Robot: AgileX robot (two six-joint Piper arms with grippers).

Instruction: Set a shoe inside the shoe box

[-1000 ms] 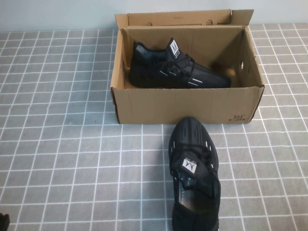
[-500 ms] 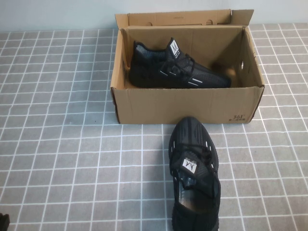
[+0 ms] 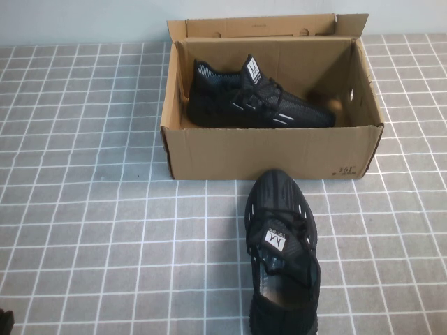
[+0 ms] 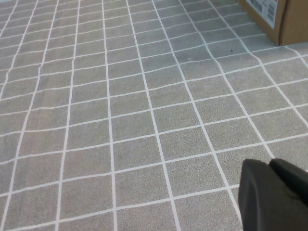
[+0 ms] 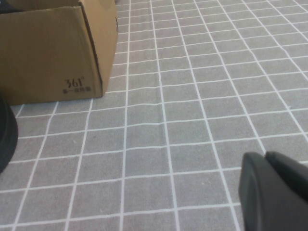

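Observation:
The brown cardboard shoe box (image 3: 269, 150) stands open at the back centre of the table. One black sneaker (image 3: 255, 98) lies inside it. A second black sneaker (image 3: 281, 255) sits on the table just in front of the box, its toe pointing at the box. My left gripper (image 4: 268, 164) is shut and empty, low over bare tiles near the front left; a dark bit of it shows in the high view (image 3: 4, 321). My right gripper (image 5: 264, 157) is shut and empty over tiles to the right of the box (image 5: 53, 53) and of the loose sneaker (image 5: 6, 134).
The table is covered with a grey tiled cloth (image 3: 91, 209). The box's flap lid (image 3: 265, 26) stands up at the back against a pale wall. A corner of the box with a label shows in the left wrist view (image 4: 274, 17).

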